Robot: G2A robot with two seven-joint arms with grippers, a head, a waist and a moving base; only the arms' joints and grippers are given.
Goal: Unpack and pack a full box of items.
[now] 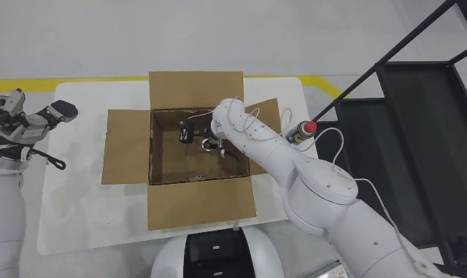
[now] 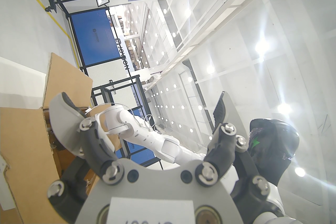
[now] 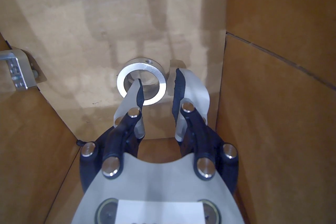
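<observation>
1. The right jaws are down inside the cardboard box (image 1: 197,88), parted, with nothing clamped yet.
2. They straddle one side of a metal ring (image 3: 143,65), which lies flat on the box floor with its hole upward. One fingertip (image 3: 135,96) is in the hole and the other (image 3: 183,83) is just outside the rim, so the ring's wall stands between them.
3. The ring is round and has no long axis. Closing should, I'd judge, pinch that wall.
4. A small metal bracket (image 3: 16,70) lies near a side wall, apart from the ring.
5. A red-capped spray can (image 1: 300,131) sits on the counter (image 1: 80,205) beside the box's right flap.
6. The left jaws are wide apart and empty at the counter's left edge, well apart from the box, so the right arm is far nearer.
</observation>
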